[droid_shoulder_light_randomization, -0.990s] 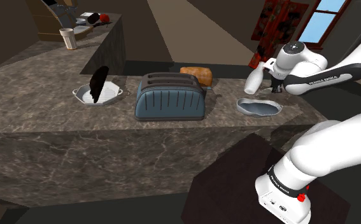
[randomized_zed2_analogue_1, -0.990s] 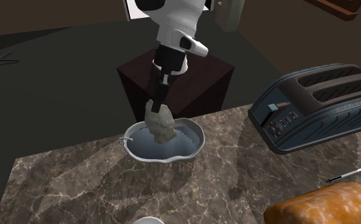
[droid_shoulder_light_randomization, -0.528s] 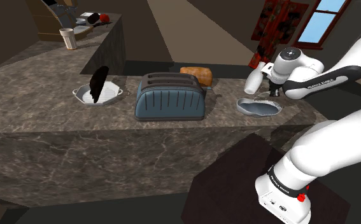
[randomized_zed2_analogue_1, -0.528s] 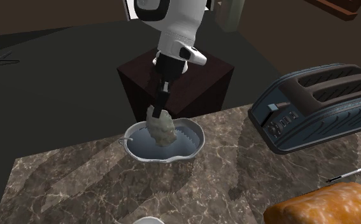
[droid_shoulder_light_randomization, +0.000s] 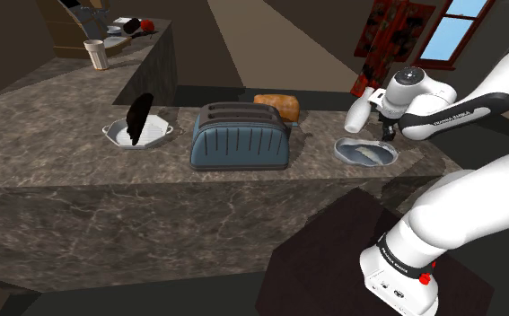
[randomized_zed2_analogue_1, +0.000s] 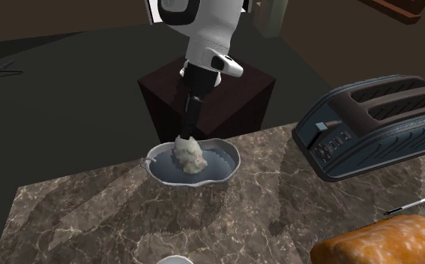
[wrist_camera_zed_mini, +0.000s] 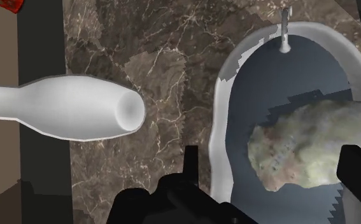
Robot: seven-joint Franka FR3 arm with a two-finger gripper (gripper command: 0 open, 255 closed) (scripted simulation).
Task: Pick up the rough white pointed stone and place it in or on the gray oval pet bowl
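The rough pale pointed stone (randomized_zed2_analogue_1: 190,156) lies inside the gray oval pet bowl (randomized_zed2_analogue_1: 229,166), on its blue-gray floor. My black gripper (randomized_zed2_analogue_1: 186,133) hangs just above the stone, and its fingers stand apart. In the wrist view the stone (wrist_camera_zed_mini: 306,146) rests in the bowl (wrist_camera_zed_mini: 222,114) below and between my fingers (wrist_camera_zed_mini: 190,167), which do not clasp it; the gripper (wrist_camera_zed_mini: 274,170) is open. In the shoulder view the bowl (droid_shoulder_light_randomization: 344,148) sits near the counter's right end with the stone (droid_shoulder_light_randomization: 367,154) in it, under the gripper (droid_shoulder_light_randomization: 388,135).
A white bottle-shaped vessel (droid_shoulder_light_randomization: 358,115) lies close beside the bowl, also seen as the white bottle (wrist_camera_zed_mini: 64,111). A dark blue toaster (droid_shoulder_light_randomization: 241,136), a bread loaf (droid_shoulder_light_randomization: 277,105), a pen (randomized_zed2_analogue_1: 408,206) and a white dish (droid_shoulder_light_randomization: 138,135) with a black object share the marble counter.
The fingers have opened and the stone has dropped from them into the bowl. The hand has stayed nearly in place above it.
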